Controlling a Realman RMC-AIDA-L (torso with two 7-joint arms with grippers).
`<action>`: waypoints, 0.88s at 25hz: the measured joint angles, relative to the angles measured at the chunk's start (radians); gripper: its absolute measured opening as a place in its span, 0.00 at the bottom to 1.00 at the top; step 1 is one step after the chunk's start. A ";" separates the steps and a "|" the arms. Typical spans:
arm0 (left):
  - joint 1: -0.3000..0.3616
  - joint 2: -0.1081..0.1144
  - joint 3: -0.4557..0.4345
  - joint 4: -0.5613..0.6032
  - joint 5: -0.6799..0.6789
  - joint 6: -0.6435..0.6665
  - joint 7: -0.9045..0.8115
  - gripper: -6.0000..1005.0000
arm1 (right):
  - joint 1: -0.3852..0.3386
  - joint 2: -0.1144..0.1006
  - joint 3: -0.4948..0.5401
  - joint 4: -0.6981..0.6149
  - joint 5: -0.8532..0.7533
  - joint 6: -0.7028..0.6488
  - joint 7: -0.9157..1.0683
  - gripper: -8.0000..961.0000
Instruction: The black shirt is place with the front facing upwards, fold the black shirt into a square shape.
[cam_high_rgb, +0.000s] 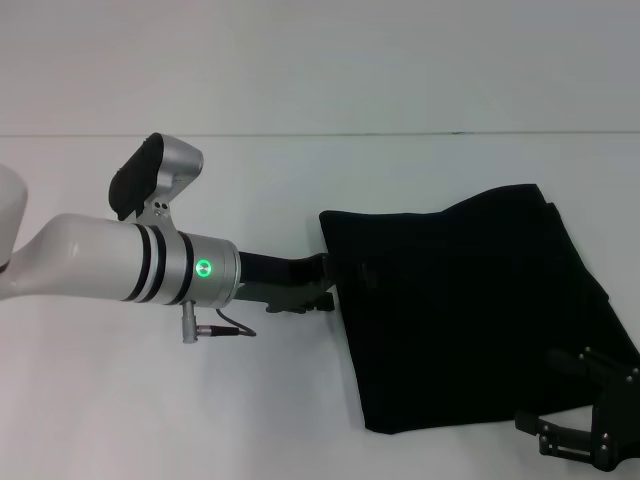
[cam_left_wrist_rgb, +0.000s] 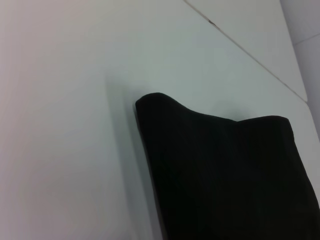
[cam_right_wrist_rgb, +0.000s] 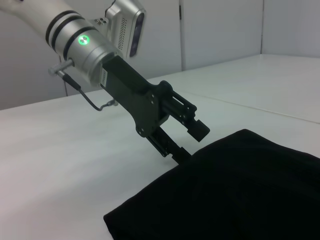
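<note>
The black shirt (cam_high_rgb: 470, 320) lies folded into a rough four-sided shape on the right half of the white table, showing only plain black cloth. My left gripper (cam_high_rgb: 335, 280) reaches in from the left to the shirt's left edge. In the right wrist view this left gripper (cam_right_wrist_rgb: 189, 142) is open, with its upper finger (cam_right_wrist_rgb: 198, 129) in the air above the cloth and its lower finger at the edge of the shirt (cam_right_wrist_rgb: 235, 195). My right gripper (cam_high_rgb: 570, 400) sits open at the shirt's near right corner. The left wrist view shows a rounded corner of the shirt (cam_left_wrist_rgb: 225, 175).
The white table (cam_high_rgb: 200, 400) stretches to the left and front of the shirt. A seam in the tabletop (cam_high_rgb: 320, 134) runs across the far side. A white wall panel (cam_right_wrist_rgb: 220, 30) stands behind the table.
</note>
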 joint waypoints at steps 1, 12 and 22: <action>0.000 -0.001 0.000 0.000 0.000 -0.002 0.000 0.80 | 0.000 0.000 0.001 0.000 0.000 -0.001 0.000 0.98; -0.022 -0.026 0.039 -0.001 0.000 -0.028 0.000 0.78 | -0.001 -0.003 0.002 0.000 0.003 -0.009 0.006 0.98; -0.015 -0.047 0.033 0.026 -0.009 -0.038 0.068 0.69 | -0.004 -0.003 0.006 0.000 0.006 -0.010 0.008 0.98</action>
